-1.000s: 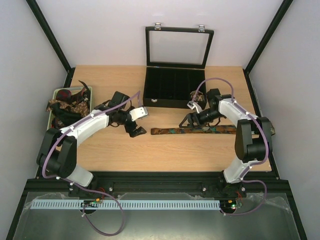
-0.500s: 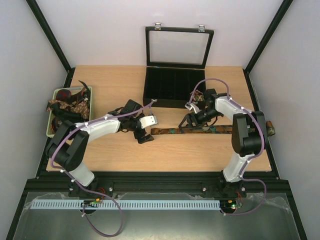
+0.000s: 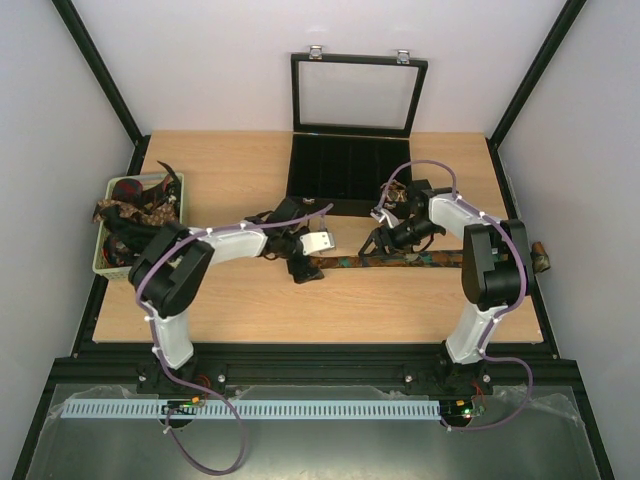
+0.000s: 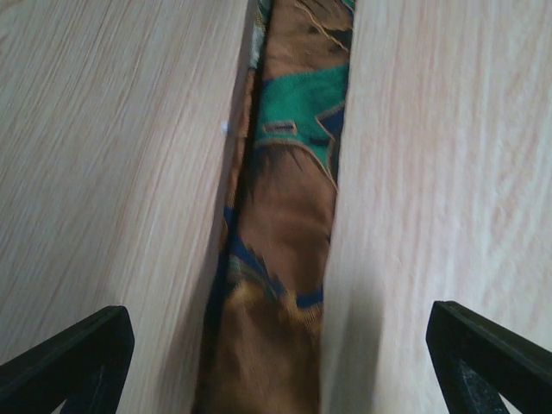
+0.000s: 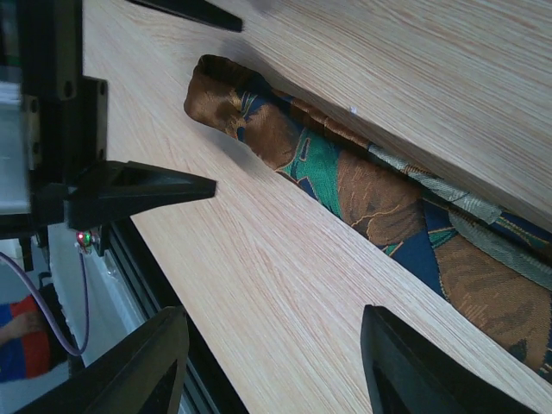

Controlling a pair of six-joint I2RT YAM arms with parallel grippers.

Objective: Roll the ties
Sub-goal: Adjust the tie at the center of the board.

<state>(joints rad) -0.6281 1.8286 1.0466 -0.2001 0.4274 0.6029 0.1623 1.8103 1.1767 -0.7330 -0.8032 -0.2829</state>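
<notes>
Tie [image 3: 400,260] flat on the table [image 3: 220,170], stretched left to right in front of the black box [image 3: 345,175]; brown cloth with green and blue patches, unrolled along its whole visible length. Left fingers [image 4: 86,354] spread wide, low over the tie's left end, one on each side of the cloth, not touching it. Right fingers [image 5: 147,371] also apart, close above the table just beside the tie's middle stretch; bare wood between them in the wrist view, the cloth running past on one side, not clamped. More ties [image 3: 135,205] heaped in the pale green basket [image 3: 101,262] at the table's left edge, well apart from the stretched one. Glass lid of the box standing upright at the back.
</notes>
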